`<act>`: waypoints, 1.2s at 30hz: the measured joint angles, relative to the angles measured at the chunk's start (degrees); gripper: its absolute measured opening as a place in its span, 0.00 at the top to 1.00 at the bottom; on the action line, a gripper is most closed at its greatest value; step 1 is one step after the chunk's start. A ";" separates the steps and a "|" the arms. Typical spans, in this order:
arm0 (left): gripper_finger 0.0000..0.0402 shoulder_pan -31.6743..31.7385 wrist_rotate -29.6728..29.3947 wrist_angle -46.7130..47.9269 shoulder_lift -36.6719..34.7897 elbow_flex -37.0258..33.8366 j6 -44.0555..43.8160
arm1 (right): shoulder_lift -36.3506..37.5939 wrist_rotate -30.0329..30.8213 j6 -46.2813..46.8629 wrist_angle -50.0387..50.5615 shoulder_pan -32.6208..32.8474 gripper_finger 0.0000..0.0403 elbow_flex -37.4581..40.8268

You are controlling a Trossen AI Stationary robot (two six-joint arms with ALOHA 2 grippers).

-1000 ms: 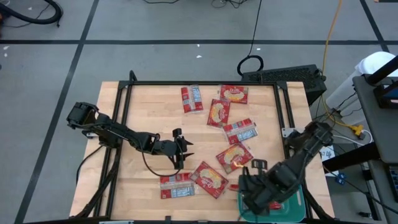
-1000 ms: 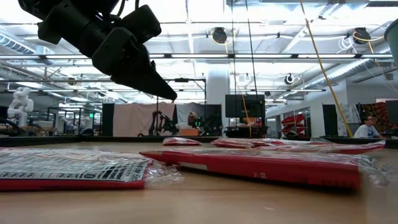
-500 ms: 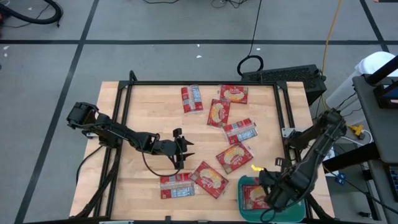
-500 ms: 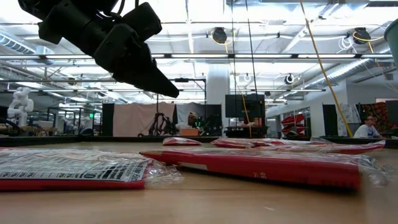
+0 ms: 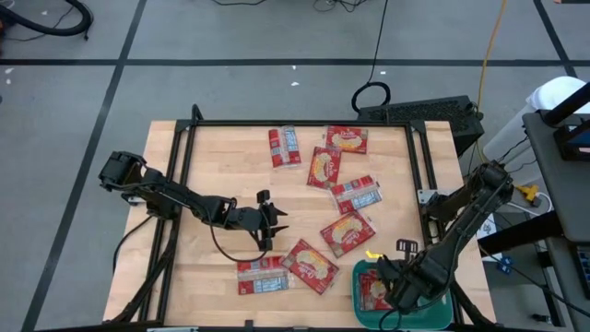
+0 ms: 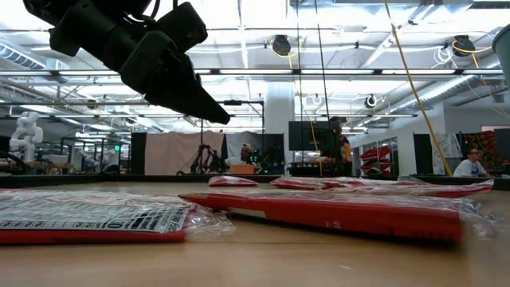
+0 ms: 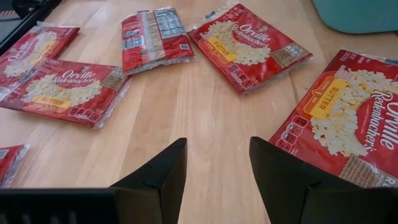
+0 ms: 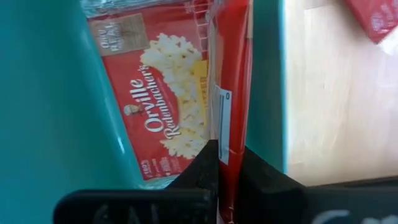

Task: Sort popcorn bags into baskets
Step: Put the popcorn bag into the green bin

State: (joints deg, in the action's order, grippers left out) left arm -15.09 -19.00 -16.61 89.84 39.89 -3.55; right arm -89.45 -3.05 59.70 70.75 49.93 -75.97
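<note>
Several red popcorn bags lie flat on the wooden table, among them one with a yellow picture (image 5: pixel 348 232), another (image 5: pixel 310 266) and one with its label up (image 5: pixel 261 275). The teal basket (image 5: pixel 358 300) stands at the near right corner with a bag (image 8: pixel 161 106) lying flat in it. My right gripper (image 5: pixel 387 284) is over the basket, shut on another red bag (image 8: pixel 229 74). My left gripper (image 5: pixel 275 224) hovers open and empty above bare wood at mid-table; it also shows in the left wrist view (image 7: pixel 217 149) and the low view (image 6: pixel 159 64). My right gripper pinches the red bag's near end (image 8: pixel 225 146) between its two fingers (image 8: pixel 202 168), from above, pointing down into the basket. The bag shows edge-on and reaches away from the fingers between the lying bag and the basket's wall (image 8: pixel 267 81). Whether its far end touches the basket, I cannot tell.
More bags lie toward the far edge (image 5: pixel 285 146) (image 5: pixel 347 138) (image 5: pixel 324 168) and mid-right (image 5: pixel 356 194). A black rail frames the table (image 5: pixel 295 123). Bare wood lies left of my left gripper. A person (image 6: pixel 470 163) shows far off in the room.
My right arm has swung toward the table's right edge while its gripper stays over the basket; the basket and the bag lying in it, covered by the arm a second ago, now show.
</note>
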 joint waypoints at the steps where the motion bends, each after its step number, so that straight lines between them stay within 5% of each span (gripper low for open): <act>1: 0.57 0.00 0.00 -0.01 0.00 -0.01 0.00 | 0.00 -0.02 -0.20 -0.43 0.00 0.98 0.17; 17: 0.55 0.00 0.00 0.01 0.01 -0.01 -0.24 | 0.00 -3.10 -0.37 -9.78 0.04 0.77 0.58; 36: 0.61 0.00 1.09 0.08 0.02 -0.01 -0.02 | 0.00 -15.23 14.40 -21.18 0.02 0.82 0.56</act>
State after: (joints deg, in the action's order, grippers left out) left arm -15.09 -17.91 -16.53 89.86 39.88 -3.57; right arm -89.45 -18.28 74.09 49.57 49.96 -75.42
